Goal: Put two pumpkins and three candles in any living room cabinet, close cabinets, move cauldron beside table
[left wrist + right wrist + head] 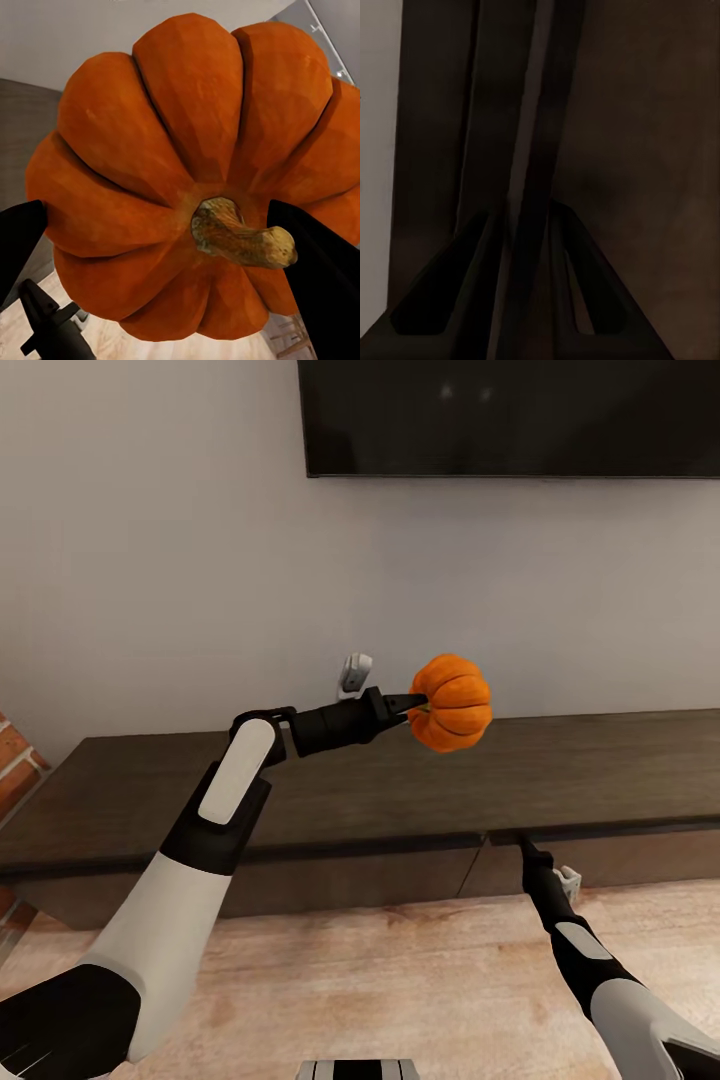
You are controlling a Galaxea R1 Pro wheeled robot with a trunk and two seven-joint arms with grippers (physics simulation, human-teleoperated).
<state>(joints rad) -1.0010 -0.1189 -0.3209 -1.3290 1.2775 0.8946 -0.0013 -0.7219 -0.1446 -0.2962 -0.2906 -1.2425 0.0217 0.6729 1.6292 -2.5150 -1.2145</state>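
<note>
An orange ribbed pumpkin point(452, 702) hangs in the air above the top of the long dark-brown cabinet point(350, 790), with my left gripper point(415, 705) shut on it at the stem side. Up close, the pumpkin point(187, 150) and its tan stem sit between the black fingers point(315, 285). My right gripper point(522, 844) is lower, at the top edge of a cabinet drawer front beside the seam between two drawers. In the right wrist view its fingers point(442, 300) straddle a dark wooden edge point(536, 150) and look closed on it. The drawer there looks slightly open.
A black TV point(510, 415) hangs on the grey wall above the cabinet. Brick of the fireplace point(15, 760) shows at the far left edge. Light wood plank floor point(400, 970) lies between me and the cabinet.
</note>
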